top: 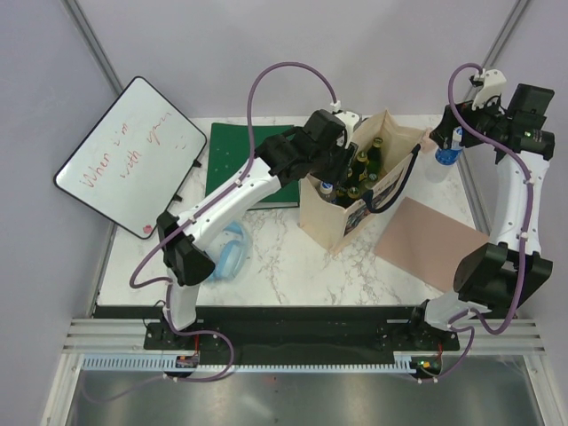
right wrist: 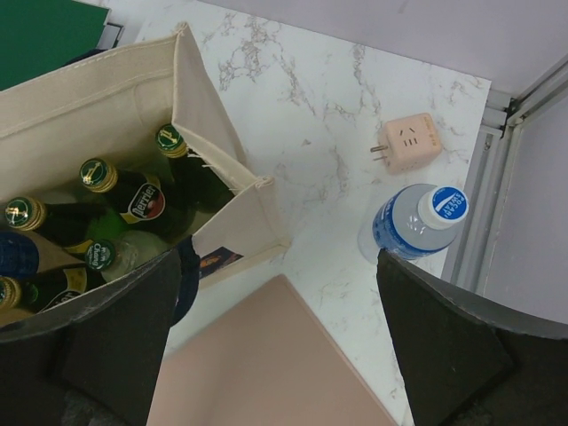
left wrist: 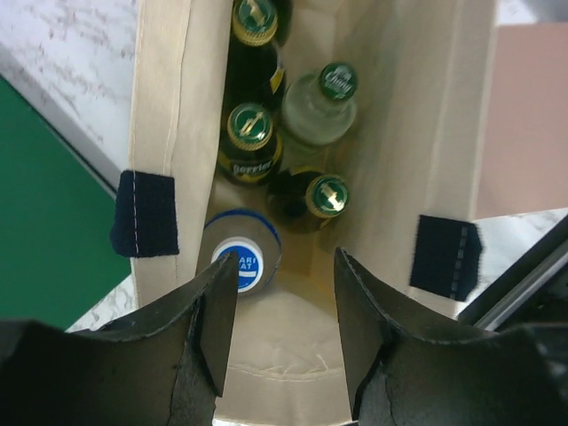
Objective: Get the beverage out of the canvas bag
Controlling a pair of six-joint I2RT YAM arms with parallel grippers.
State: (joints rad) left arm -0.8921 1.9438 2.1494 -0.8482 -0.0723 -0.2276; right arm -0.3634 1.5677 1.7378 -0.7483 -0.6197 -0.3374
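Note:
The beige canvas bag [top: 324, 222] stands upright mid-table with black strap handles and a dark print on its right side. It holds several bottles [top: 364, 169]. In the left wrist view the bag wall [left wrist: 160, 106] frames green bottles with gold caps [left wrist: 250, 126], a clear bottle with a green cap [left wrist: 335, 84] and a bottle with a blue-and-white cap [left wrist: 240, 264]. My left gripper [top: 349, 160] hovers open and empty [left wrist: 280, 328] just above the bag's mouth, its left finger next to the blue-capped bottle. My right gripper [top: 457, 133] is open wide and empty [right wrist: 280, 346], raised to the right of the bag [right wrist: 89, 98].
A blue-labelled water bottle [right wrist: 413, 226] stands on the table by the right edge [top: 446, 158], near a peach plug adapter [right wrist: 408, 142]. A pink mat [top: 430, 244] lies right of the bag, a green mat [top: 235, 164] left of it. A whiteboard [top: 124, 155] and a blue object [top: 232, 250] sit further left.

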